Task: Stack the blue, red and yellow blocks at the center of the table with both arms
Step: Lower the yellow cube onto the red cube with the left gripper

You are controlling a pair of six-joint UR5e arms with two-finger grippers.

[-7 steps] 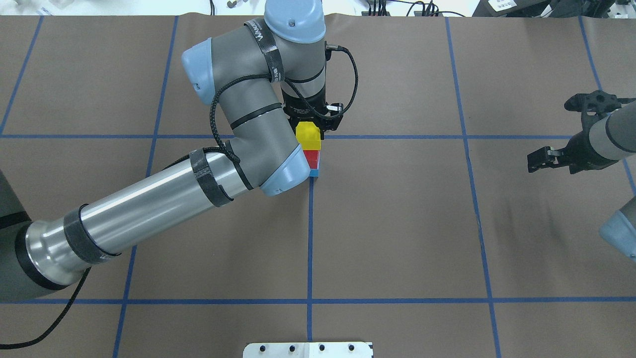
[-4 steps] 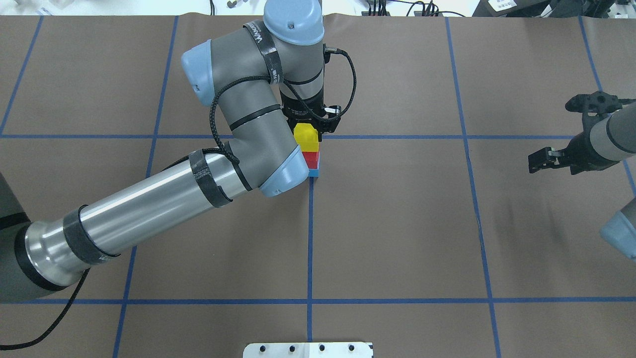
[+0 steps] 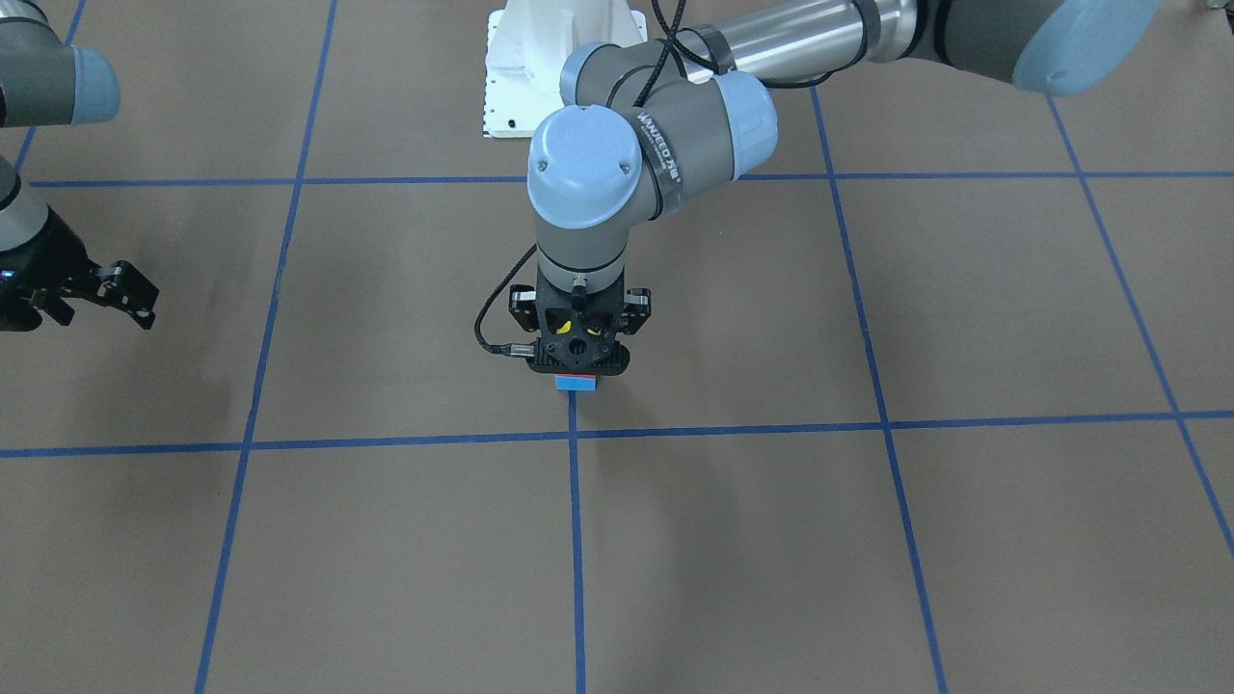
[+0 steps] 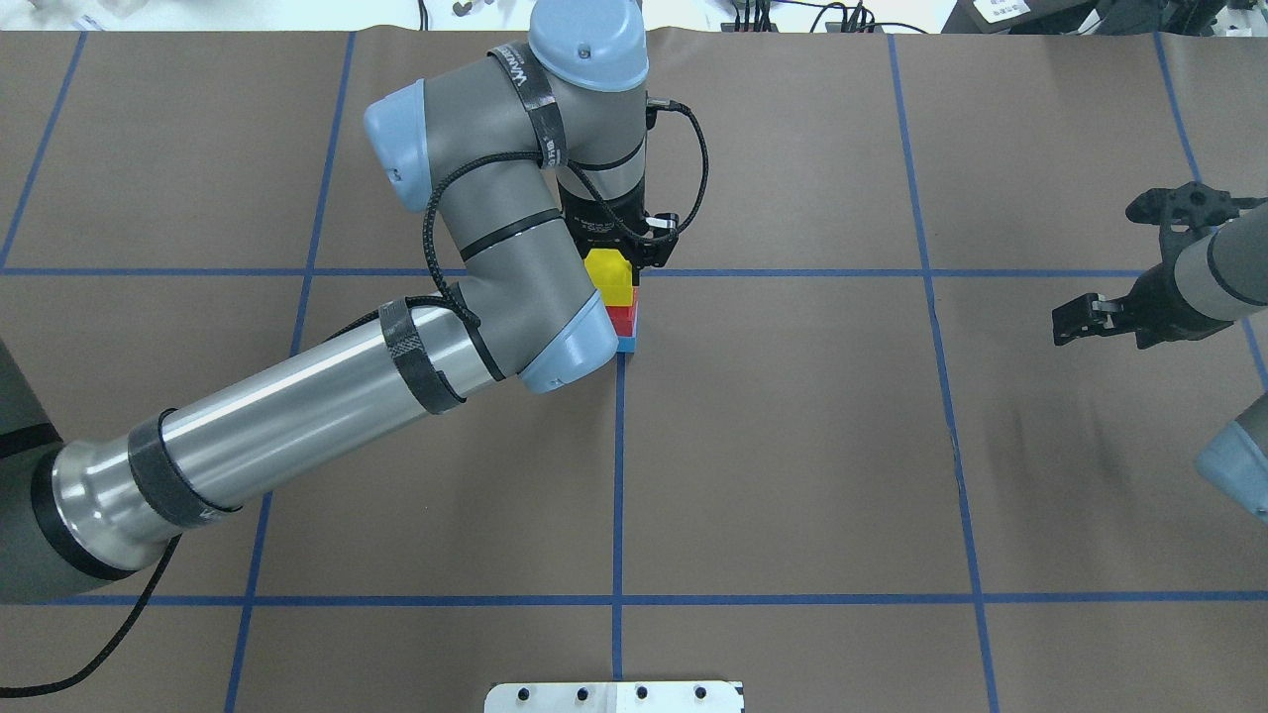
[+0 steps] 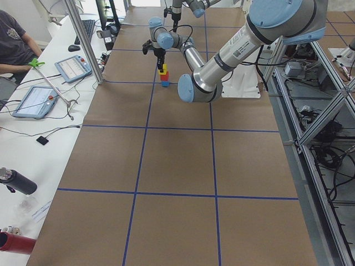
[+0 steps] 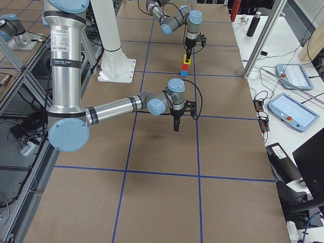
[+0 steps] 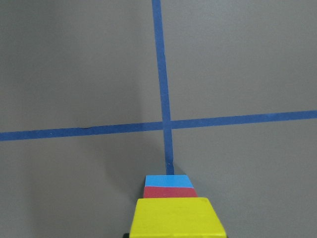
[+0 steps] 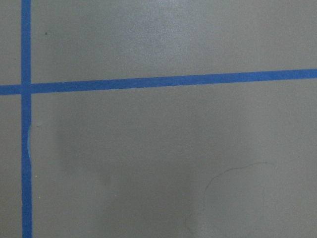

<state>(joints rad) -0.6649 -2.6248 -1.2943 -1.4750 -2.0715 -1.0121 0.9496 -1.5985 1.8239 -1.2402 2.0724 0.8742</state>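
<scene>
Three blocks stand stacked just beside the central tape crossing: the blue block (image 4: 627,345) at the bottom, the red block (image 4: 624,319) on it, and the yellow block (image 4: 609,277) on top. My left gripper (image 4: 616,255) points straight down over the stack and is shut on the yellow block. In the left wrist view the yellow block (image 7: 173,218) fills the bottom edge, with red (image 7: 168,192) and blue (image 7: 168,181) showing beyond it. From the front the blue block (image 3: 576,383) and a thin strip of the red one show under the left gripper (image 3: 576,361). My right gripper (image 4: 1075,325) hovers open and empty far to the right.
The white base plate (image 4: 614,696) lies at the table's near edge. Blue tape lines (image 4: 618,475) grid the brown tabletop. Tablets (image 5: 33,100) and a seated operator (image 5: 14,39) are beside the far side of the table.
The left gripper has sunk slightly with the yellow block, so less of the red block shows. The right arm has hardly moved.
</scene>
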